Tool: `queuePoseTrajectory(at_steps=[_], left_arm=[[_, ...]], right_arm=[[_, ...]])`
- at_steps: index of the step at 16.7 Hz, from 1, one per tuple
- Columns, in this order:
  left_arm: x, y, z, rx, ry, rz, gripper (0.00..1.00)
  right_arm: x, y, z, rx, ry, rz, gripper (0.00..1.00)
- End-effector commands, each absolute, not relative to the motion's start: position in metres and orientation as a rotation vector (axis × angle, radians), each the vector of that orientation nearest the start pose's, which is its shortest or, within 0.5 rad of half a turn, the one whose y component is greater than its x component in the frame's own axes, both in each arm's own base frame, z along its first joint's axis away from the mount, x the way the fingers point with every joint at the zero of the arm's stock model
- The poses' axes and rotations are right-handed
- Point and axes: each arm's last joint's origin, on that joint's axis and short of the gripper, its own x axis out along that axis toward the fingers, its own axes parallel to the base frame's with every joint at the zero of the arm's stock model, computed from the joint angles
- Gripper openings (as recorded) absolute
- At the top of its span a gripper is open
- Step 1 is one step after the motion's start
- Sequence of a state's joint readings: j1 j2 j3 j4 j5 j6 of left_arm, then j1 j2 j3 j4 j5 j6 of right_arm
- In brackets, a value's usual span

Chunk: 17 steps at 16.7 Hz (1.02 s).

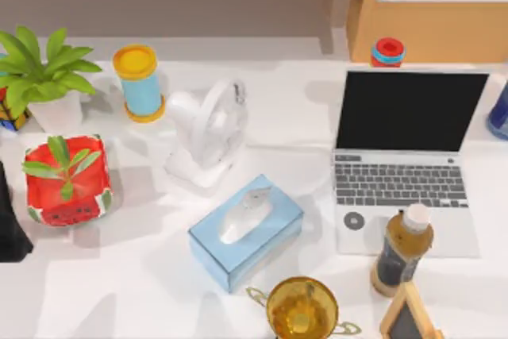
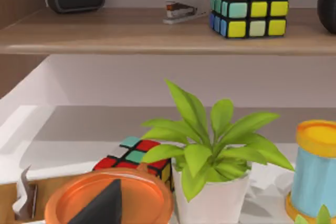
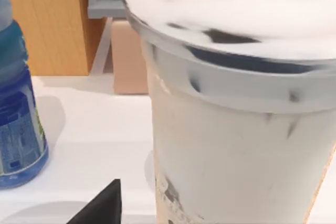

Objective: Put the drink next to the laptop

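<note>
The silver laptop (image 1: 406, 176) lies open at the table's right, with a black screen and a round sticker on its palm rest. The drink (image 1: 403, 248), a bottle of dark amber liquid with a white cap, stands upright at the laptop's front edge, near its middle. No gripper holds it. My left arm (image 1: 9, 228) is a dark shape at the table's left edge, and one dark fingertip (image 2: 100, 205) of it shows in the left wrist view. One dark fingertip (image 3: 100, 203) of my right gripper shows close to a big white lidded cup (image 3: 236, 103).
A blue tissue box (image 1: 246, 232), a white fan (image 1: 210, 129), a gold trophy (image 1: 302, 307) and a small chalkboard sign (image 1: 409, 315) fill the middle and front. Two potted plants (image 1: 67, 180) (image 1: 48, 77), a blue-yellow cylinder (image 1: 139, 81) and a blue bottle (image 1: 500, 113) stand around the edges.
</note>
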<state>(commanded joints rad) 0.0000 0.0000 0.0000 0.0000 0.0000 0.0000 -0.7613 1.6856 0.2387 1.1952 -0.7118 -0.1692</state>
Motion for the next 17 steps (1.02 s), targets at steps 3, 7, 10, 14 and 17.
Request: queuePoseTrajectory(at_steps=[3,7,10,14,17], left_arm=[[0.106,-0.001,0.16,0.0,0.0,0.0,1.0],[0.106,-0.001,0.16,0.0,0.0,0.0,1.0],[0.106,-0.001,0.16,0.0,0.0,0.0,1.0],[0.106,-0.001,0.16,0.0,0.0,0.0,1.0],[0.106,-0.001,0.16,0.0,0.0,0.0,1.0]], right_arm=[[0.201,-0.148,0.1,-0.01,0.198,-0.017,1.0],[0.225,-0.148,0.094,-0.01,0.198,-0.017,1.0],[0.244,-0.145,0.089,-0.01,0.199,-0.017,1.0],[0.245,-0.145,0.089,-0.01,0.198,-0.017,1.0],[0.245,-0.145,0.089,-0.01,0.198,-0.017,0.77]])
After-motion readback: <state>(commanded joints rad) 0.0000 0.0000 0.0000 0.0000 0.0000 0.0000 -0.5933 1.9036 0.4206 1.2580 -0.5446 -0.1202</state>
